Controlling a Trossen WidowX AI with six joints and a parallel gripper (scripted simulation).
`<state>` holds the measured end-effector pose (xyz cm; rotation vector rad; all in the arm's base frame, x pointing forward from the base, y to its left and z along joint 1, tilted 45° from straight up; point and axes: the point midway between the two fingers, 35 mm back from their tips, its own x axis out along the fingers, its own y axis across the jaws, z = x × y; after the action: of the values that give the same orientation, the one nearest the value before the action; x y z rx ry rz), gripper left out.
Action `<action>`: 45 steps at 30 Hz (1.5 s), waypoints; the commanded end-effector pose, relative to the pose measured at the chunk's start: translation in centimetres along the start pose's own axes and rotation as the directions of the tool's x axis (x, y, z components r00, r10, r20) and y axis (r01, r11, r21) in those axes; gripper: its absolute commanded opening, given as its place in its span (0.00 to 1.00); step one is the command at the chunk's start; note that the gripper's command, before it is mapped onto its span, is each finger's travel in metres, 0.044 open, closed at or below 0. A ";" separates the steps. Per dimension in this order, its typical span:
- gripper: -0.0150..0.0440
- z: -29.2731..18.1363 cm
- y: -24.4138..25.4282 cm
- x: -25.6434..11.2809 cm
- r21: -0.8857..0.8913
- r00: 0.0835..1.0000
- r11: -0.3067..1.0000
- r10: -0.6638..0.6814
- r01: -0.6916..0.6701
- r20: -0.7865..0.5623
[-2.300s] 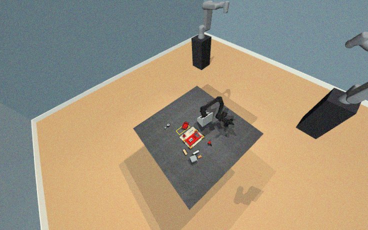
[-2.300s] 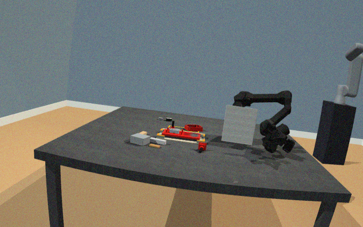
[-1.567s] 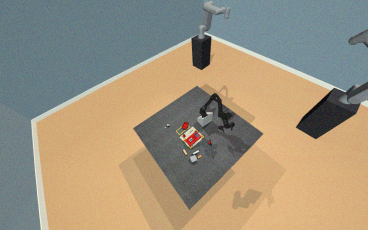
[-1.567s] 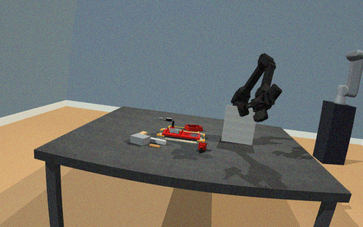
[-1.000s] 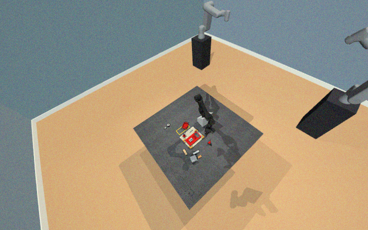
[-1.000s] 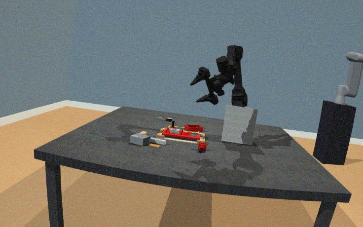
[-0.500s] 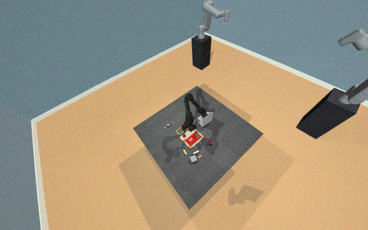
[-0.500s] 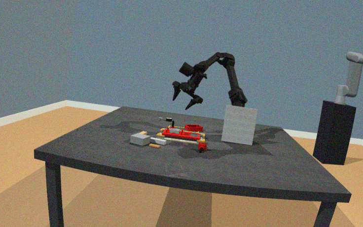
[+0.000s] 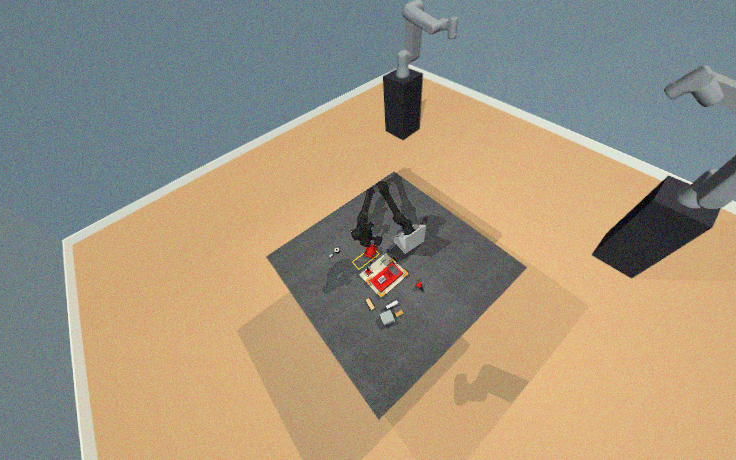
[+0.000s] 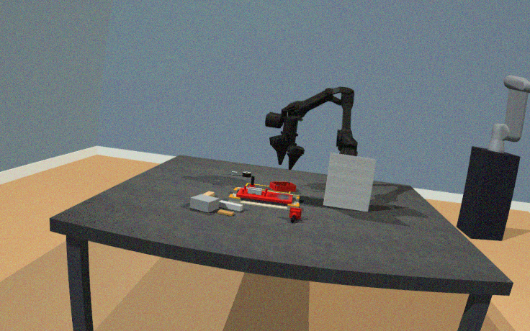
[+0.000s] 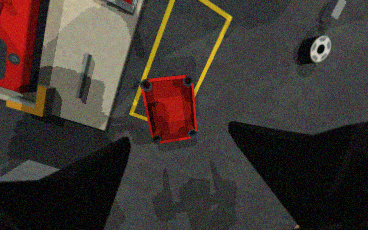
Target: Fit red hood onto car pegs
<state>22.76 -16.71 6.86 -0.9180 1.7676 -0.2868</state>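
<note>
The red hood (image 9: 370, 250) (image 10: 282, 186) (image 11: 172, 107) lies on the table, partly across one end of a yellow outline (image 11: 215, 51). Its hollow side appears to face up, with dark holes at the corners. My gripper (image 9: 370, 244) (image 10: 285, 166) (image 11: 180, 134) is open and empty above the table near the hood, whose near end shows between the fingertips in the wrist view. The red chassis (image 10: 271, 198) (image 11: 25, 50) sits in the pale jig (image 11: 95, 35) with the light engine block (image 9: 381, 279) (image 10: 254, 191) on its deck. The four pegs are too small to tell clearly.
An upright pale panel (image 9: 411, 238) (image 10: 349, 182) stands near the arm's base. A black-and-white wheel (image 9: 336, 249) (image 10: 246, 173) (image 11: 320, 48) lies beyond the outline. A grey block (image 9: 386, 317) (image 10: 204, 203) and a small red part (image 9: 419, 285) (image 10: 295, 214) lie around the jig.
</note>
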 end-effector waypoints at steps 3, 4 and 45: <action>1.00 -0.3 0.3 0.2 0.003 1.000 1.000 0.011 -0.011 -0.006; 1.00 -0.3 0.3 0.3 0.003 1.000 1.000 0.011 -0.011 -0.006; 1.00 0.0 0.4 4.3 0.003 1.000 1.000 0.011 -0.011 -0.006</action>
<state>22.22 -19.41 4.16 -0.9073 1.7671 -0.3017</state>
